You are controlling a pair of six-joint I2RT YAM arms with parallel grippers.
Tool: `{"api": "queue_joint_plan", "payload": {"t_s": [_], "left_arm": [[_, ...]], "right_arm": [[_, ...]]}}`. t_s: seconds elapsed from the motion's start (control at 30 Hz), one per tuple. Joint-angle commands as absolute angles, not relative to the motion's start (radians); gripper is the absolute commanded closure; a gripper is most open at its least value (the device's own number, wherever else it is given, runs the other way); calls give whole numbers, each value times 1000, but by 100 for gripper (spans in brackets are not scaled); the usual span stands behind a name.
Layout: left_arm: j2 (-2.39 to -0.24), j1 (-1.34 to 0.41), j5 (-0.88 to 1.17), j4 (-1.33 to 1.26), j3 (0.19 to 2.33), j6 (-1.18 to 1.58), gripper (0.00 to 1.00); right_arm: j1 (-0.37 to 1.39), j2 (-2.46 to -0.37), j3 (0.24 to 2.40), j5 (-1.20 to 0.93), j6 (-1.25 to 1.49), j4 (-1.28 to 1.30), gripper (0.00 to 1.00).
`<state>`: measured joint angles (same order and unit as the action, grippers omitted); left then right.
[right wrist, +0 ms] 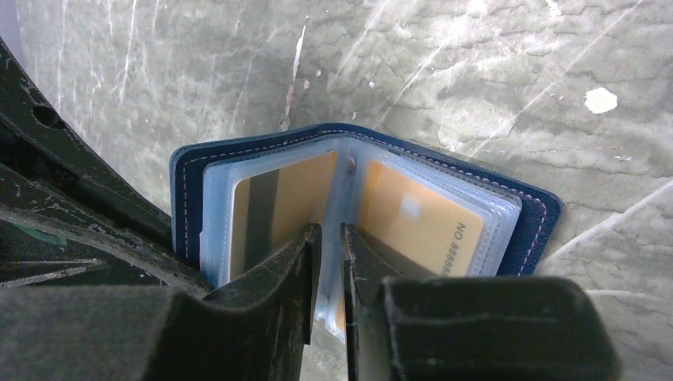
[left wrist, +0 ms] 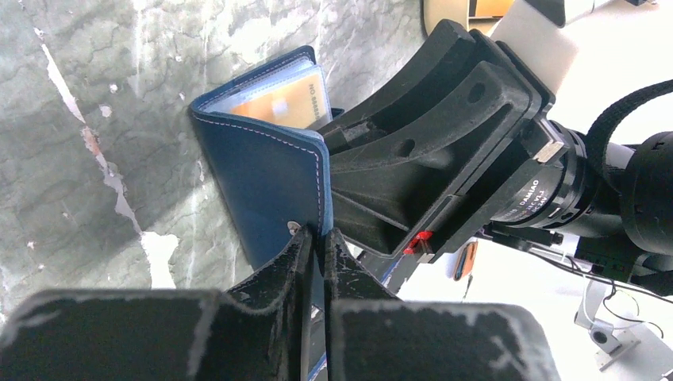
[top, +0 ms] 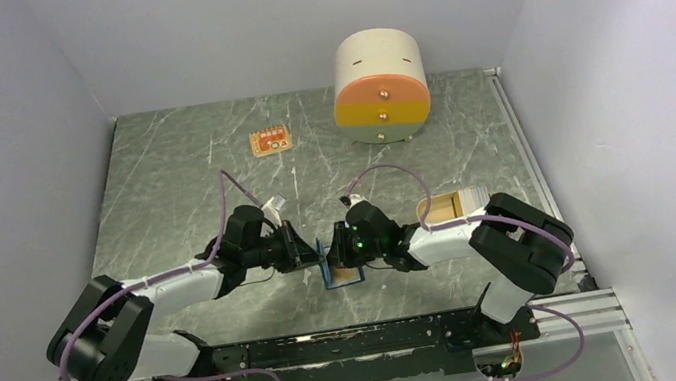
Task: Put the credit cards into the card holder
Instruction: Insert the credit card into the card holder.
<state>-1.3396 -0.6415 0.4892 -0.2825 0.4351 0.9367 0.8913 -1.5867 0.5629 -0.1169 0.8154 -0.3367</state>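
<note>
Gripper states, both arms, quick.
Left gripper: closed, pinching the card holder cover.
Right gripper: slightly open at the card holder's clear inner sleeves.

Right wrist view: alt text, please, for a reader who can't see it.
An open blue card holder, tan cards showing in its clear sleeves on both sides, fills the middle above a grey marbled table. The right gripper's fingers are slightly apart over the middle at the near edge.
</note>
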Motion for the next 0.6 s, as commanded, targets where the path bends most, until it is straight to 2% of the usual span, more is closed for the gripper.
{"api": "queue_joint_plan", "payload": {"t_s": [0.0,0.2,0.4,0.57], "left_arm": [[-1372,-654,552,-366,422,946,91],[-1393,-655,551,-366,425,936,88],[-1395,-655,503,-281,445,919,91],[-1393,-655,439,-188,473,893,91]], "right_arm": [[900,-1633,531,-144,824,-281,77],[893,-1608,518,-136,824,-286,75],[887,-1586,522,-126,823,-254,73],[875,-1477,538,-50,812,-129,62]]}}
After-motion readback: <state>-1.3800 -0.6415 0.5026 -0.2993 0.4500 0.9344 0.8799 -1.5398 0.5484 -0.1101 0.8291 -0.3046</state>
